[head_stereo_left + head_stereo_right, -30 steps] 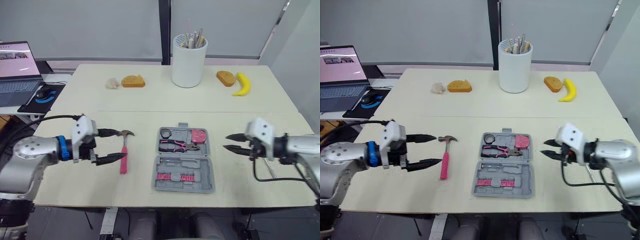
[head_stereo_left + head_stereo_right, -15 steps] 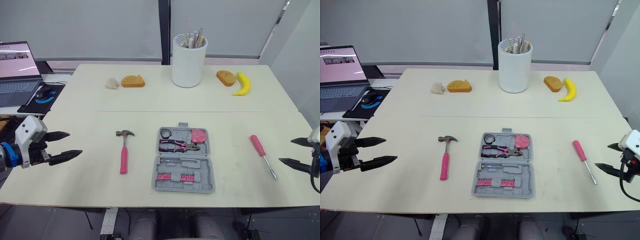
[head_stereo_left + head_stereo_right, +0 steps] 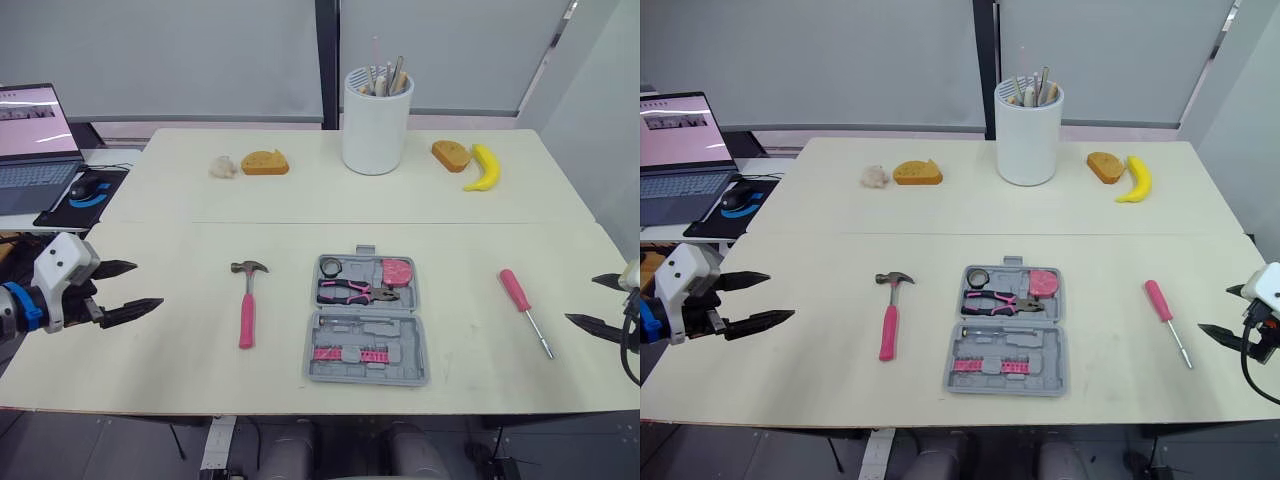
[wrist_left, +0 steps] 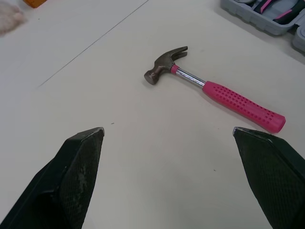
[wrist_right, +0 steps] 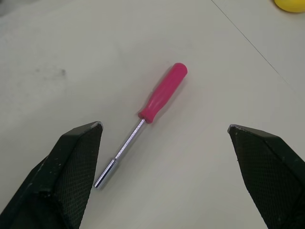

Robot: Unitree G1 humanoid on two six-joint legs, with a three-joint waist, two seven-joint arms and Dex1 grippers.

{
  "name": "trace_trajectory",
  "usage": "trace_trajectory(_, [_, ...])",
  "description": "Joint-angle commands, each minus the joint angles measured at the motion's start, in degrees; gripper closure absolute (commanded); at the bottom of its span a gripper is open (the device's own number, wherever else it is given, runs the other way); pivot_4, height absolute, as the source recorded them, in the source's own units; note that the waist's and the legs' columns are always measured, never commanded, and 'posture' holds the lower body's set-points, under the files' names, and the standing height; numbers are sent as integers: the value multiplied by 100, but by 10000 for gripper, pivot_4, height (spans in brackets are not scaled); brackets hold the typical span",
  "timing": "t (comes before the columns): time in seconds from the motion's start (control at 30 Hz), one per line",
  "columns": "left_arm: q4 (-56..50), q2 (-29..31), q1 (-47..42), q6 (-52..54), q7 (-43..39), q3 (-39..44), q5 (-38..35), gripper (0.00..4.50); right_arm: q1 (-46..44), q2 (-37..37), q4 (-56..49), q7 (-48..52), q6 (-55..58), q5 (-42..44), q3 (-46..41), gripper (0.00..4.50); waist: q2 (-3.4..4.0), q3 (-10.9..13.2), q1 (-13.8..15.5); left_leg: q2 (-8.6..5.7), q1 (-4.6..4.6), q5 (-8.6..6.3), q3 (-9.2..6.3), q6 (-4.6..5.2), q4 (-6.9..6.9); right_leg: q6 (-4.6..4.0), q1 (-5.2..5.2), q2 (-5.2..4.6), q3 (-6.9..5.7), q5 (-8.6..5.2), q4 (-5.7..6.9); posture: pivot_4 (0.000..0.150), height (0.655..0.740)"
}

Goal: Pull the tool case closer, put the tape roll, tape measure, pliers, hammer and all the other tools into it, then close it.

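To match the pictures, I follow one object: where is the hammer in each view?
Left eye view: hammer left of the tool case.
Right eye view: hammer left of the tool case too.
Left wrist view: hammer ahead of the left tool.
Right wrist view: a screwdriver lies there instead.
Shared landmark: the grey tool case.

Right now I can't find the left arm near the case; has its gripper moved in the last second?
Yes. The left gripper has pulled back to the robot's left, from right beside the hammer to the left edge of the table, still open.
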Motion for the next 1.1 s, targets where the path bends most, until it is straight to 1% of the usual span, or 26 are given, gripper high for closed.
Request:
trace_trajectory(0.03, [-211,-18,82,36,205,93,37,0,-487,40,-194,-145,-274,83,166,180,0,0,-19,0,0,0,0,0,0,0,0,0,0,0,1,1500,7400])
trace_trajectory(0.1, [-348,-65,278,162,270,141,4,0,-847,72,-295,-136,-272,153,380,180,5,3,-37,2,1,0,2,0,1,0,-2,1,3,0,2,1500,7400])
trace_trajectory(0.23, [-755,-209,686,318,456,270,-83,0,-1466,265,-661,-46,106,489,799,180,8,5,-14,2,0,0,0,0,0,0,-4,1,1,0,2,1500,7400])
trace_trajectory(0.37, [-2150,-885,1666,828,1134,318,-196,0,-2620,1140,-1595,-148,655,1017,1822,180,9,5,-72,3,0,-1,3,1,1,0,-4,1,13,1,1,1500,7400])
trace_trajectory(0.43, [-2710,-1151,2015,1057,1366,362,-264,0,-2872,1407,-1833,-220,892,1154,2035,180,8,6,-46,6,-4,-1,2,0,1,-1,-8,2,10,0,1,1500,7400])
trace_trajectory(0.53, [-3264,-1461,2474,1279,1656,519,-298,0,-3141,1696,-2264,-342,1290,1385,2321,180,-2,7,52,5,-12,-1,-6,0,2,-4,-10,2,-1,-1,-2,1500,7400])
trace_trajectory(0.63, [-3523,-1612,2946,1381,1812,672,-277,0,-3330,1902,-2625,-493,1802,1714,2479,180,-3,7,155,1,-9,-2,-10,0,4,-4,-16,0,-2,0,-7,1500,7400])
trace_trajectory(0.73, [-3583,-1658,3221,1349,1935,712,-174,0,-3386,1978,-2684,-570,1864,1723,2562,180,-6,5,172,0,-4,-2,-13,0,5,-5,-17,0,-5,-1,-8,1500,7400])
trace_trajectory(0.83, [-3587,-1704,3184,1427,2135,667,-170,0,-3475,2022,-2717,-639,1932,1778,2575,180,-5,5,190,0,-2,-2,-14,0,5,-6,-18,0,-6,-1,-8,1500,7400])
trace_trajectory(0.97, [-3735,-1925,2747,1775,2553,577,-347,0,-3519,1964,-2785,-695,1945,1669,2638,180,-7,4,190,1,-1,-2,-14,0,5,-6,-18,0,-8,-1,-7,1500,7400])
trace_trajectory(1.1, [-3834,-2600,1539,2466,3638,224,-460,0,-3535,2013,-2945,-887,2180,1794,2575,180,-11,2,208,-4,-1,-1,-18,0,9,-2,-16,0,-11,1,-5,1500,7400])
